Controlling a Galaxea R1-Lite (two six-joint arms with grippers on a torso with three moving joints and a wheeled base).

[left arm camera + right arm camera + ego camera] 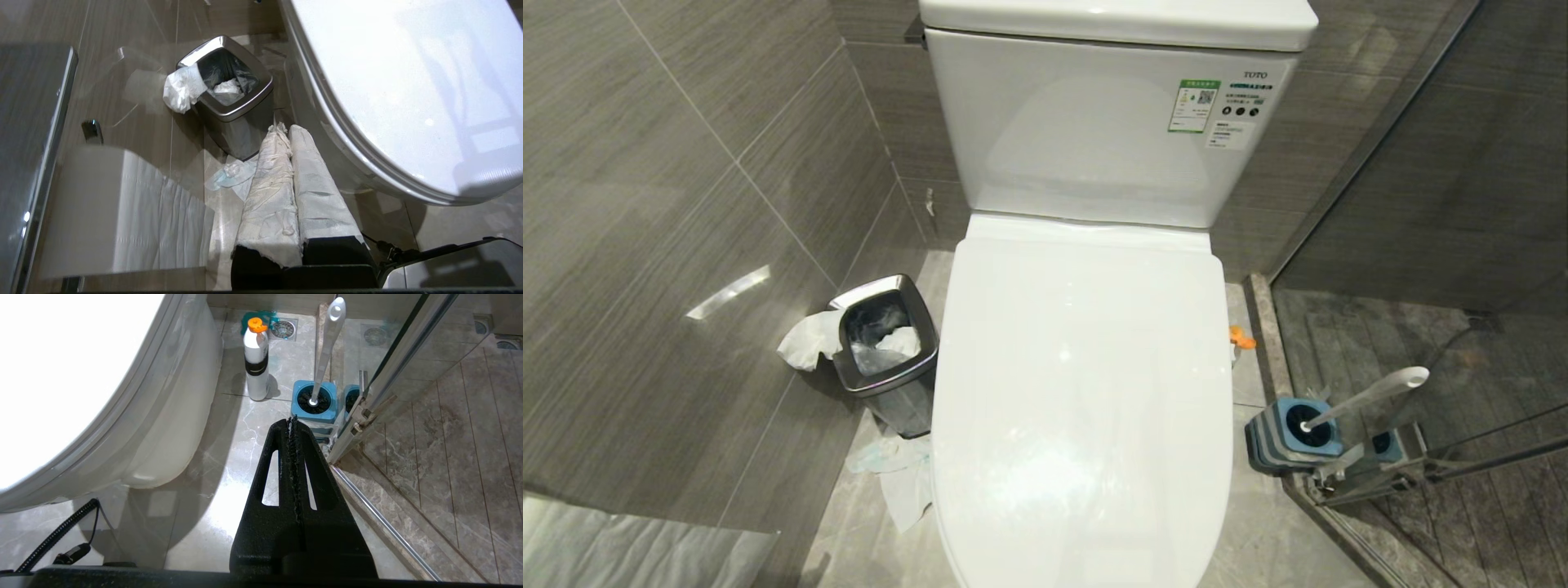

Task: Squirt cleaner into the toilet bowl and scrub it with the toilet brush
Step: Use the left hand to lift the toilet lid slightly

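Observation:
The toilet's white lid [1082,392] is down, so the inside of the toilet bowl is hidden; its outer wall [171,428] shows beside the floor. The toilet brush [1372,396] stands with its white handle [327,351] tilted in a blue-topped holder [1290,437] right of the toilet. A white cleaner bottle [256,359] with an orange cap [1241,337] stands between the toilet and the holder. My left gripper [284,128], with white-wrapped fingers, is shut and empty, low beside the toilet's left edge. My right gripper [291,421] is shut and empty, short of the holder. Neither arm shows in the head view.
A square steel waste bin [886,351] with tissue hanging over its rim stands left of the toilet, with crumpled tissue [903,478] on the floor before it. A toilet paper roll [122,208] hangs on the left wall. A glass shower door frame [388,371] bounds the right side.

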